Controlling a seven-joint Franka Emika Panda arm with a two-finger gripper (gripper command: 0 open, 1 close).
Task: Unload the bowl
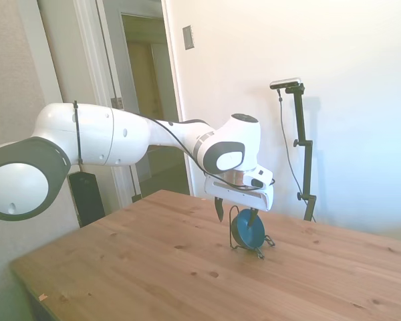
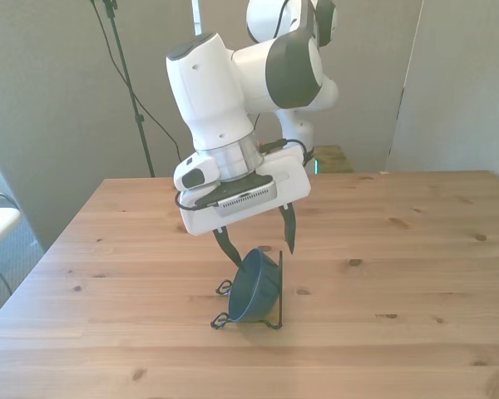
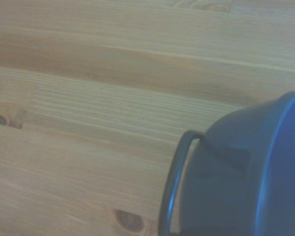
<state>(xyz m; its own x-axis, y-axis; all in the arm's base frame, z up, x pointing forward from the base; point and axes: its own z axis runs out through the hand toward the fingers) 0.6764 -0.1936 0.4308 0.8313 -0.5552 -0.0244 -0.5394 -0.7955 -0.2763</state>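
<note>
Hovering over the bowl (image 2: 255,288), gripper (image 2: 259,243) spread wide, holding nothing, one finger either side of the rim. Bowl sits on edge in a black wire stand (image 2: 276,293) mid-desk (image 2: 416,274), at 6 o'clock below the gripper.

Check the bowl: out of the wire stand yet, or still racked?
Still racked. The bowl stands on edge in the wire stand on the table; the open gripper hangs just above its rim.
</note>
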